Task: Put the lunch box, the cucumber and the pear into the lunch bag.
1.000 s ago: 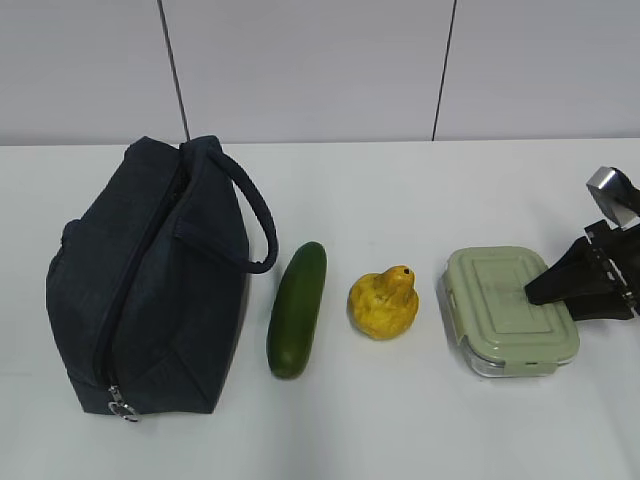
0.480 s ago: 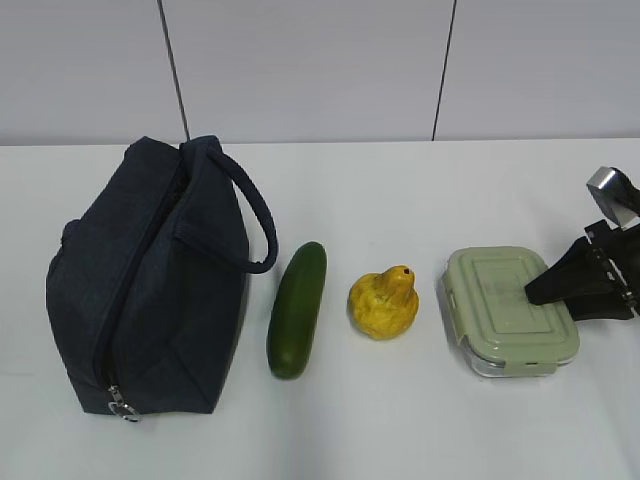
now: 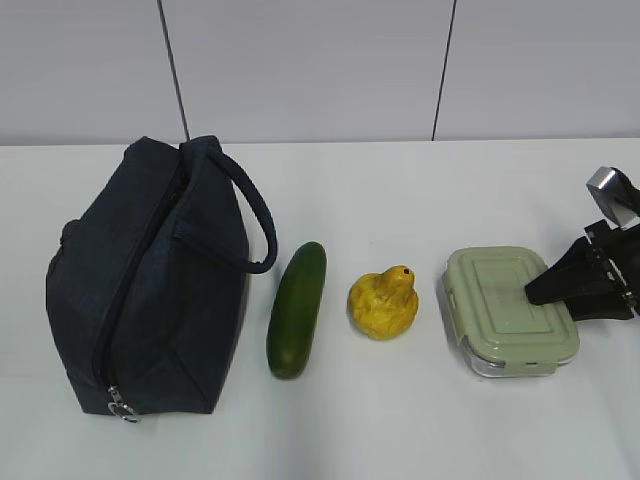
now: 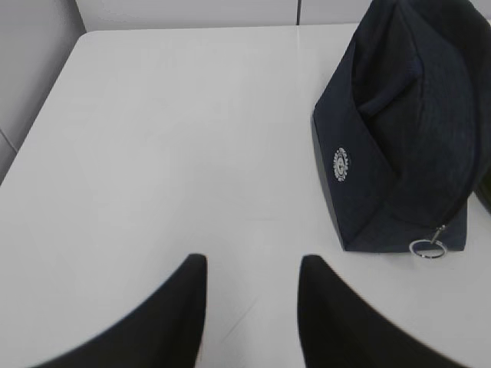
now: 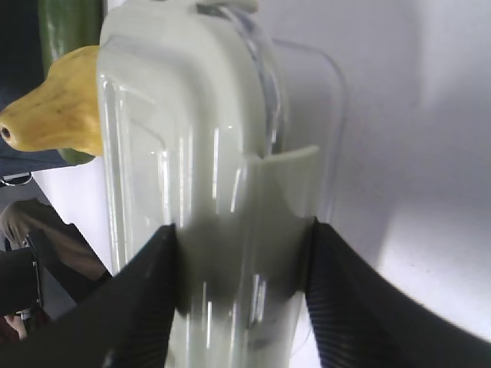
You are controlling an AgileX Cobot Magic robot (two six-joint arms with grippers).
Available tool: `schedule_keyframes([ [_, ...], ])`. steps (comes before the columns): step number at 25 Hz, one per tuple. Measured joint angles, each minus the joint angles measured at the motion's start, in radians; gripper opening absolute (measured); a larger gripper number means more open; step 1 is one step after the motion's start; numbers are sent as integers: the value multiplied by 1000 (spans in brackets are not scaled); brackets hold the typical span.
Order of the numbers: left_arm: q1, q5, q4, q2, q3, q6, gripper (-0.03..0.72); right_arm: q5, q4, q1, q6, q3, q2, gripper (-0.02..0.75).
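The navy lunch bag (image 3: 150, 280) stands at the left with its silver ring pull (image 3: 122, 405) at the near end. It also shows in the left wrist view (image 4: 399, 130). The cucumber (image 3: 297, 310) lies to its right, then the yellow pear (image 3: 383, 303), then the lunch box (image 3: 500, 305) with its sage-green lid. My right gripper (image 3: 545, 290) reaches in from the right, and its fingers press the box (image 5: 199, 153) from both sides at its right end (image 5: 242, 230). My left gripper (image 4: 252, 264) is open and empty over bare table left of the bag.
The white table (image 3: 400, 430) meets a grey panelled wall at the back. The pear (image 5: 57, 115) and a bit of the cucumber (image 5: 69, 23) show beyond the box in the right wrist view. The bag's loop handle (image 3: 255, 215) arches towards the cucumber.
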Motion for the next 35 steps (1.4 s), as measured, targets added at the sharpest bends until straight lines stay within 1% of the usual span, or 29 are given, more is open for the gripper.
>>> schedule_keyframes([
  [3, 0, 0, -6, 4, 0, 0, 242, 2, 0, 0, 0, 0, 1, 371],
  [5, 0, -7, -36, 36, -6, 0, 242, 2, 0, 0, 0, 0, 1, 371],
  [9, 0, -148, -196, 151, -23, 4, 242, 2, 0, 0, 0, 0, 1, 371],
  [11, 0, -216, -268, 243, -26, 31, 243, 2, 0, 0, 0, 0, 1, 371],
  [13, 0, -244, -326, 341, -27, 72, 252, 2, 0, 0, 0, 0, 1, 371],
  [15, 0, -250, -400, 450, -34, 126, 276, 2, 0, 0, 0, 0, 1, 371],
  [18, 0, -268, -533, 584, -50, 250, 356, 2, 0, 0, 0, 0, 1, 371],
  [20, 0, -285, -603, 657, -57, 323, 405, 2, 0, 0, 0, 0, 1, 371],
  [22, 0, -308, -657, 728, -57, 380, 429, 2, 0, 0, 0, 0, 1, 371],
  [24, 0, -337, -703, 784, -57, 429, 438, 2, 0, 0, 0, 0, 1, 371],
  [29, 0, -368, -831, 904, -69, 598, 435, 2, 0, 0, 0, 0, 1, 371],
  [31, 0, -373, -851, 954, -90, 618, 424, 2, 0, 0, 0, 0, 1, 371],
  [35, 0, -367, -854, 1064, -146, 668, 396, 2, 0, 0, 0, 0, 1, 371],
])
